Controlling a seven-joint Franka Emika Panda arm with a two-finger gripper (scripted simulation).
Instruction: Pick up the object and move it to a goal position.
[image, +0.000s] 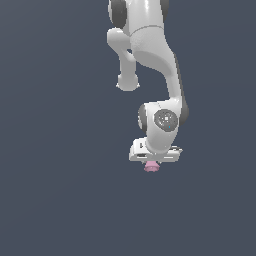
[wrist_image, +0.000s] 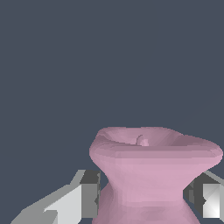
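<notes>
Claw (wrist_image: 144, 199) fingers sit on either side of the pink spool (wrist_image: 151, 170), one dark pad (wrist_image: 91, 194) against its narrow waist and the other close in on the opposite side, so it looks pinched on the spool; whether both pads press firmly is hard to tell from the wrist view. In the exterior view the spool (image: 151, 168) shows as a small pink piece poking out just beneath the white claw (image: 152, 162) at the end of the arm (image: 150, 45), which reaches down from the upper part of the picture. The background is one flat dark grey, with no edge or shadow to mark a worktop, so I cannot say whether the spool is resting or lifted. No goal marker is visible in either view.

My reading is that the grasp is made and the carrying step is in hand or about to begin. The next move calls for keeping the pinch steady on the waist, where the flared ends should help stop slipping, and moving the arm smoothly toward the goal, wherever that lies.
</notes>
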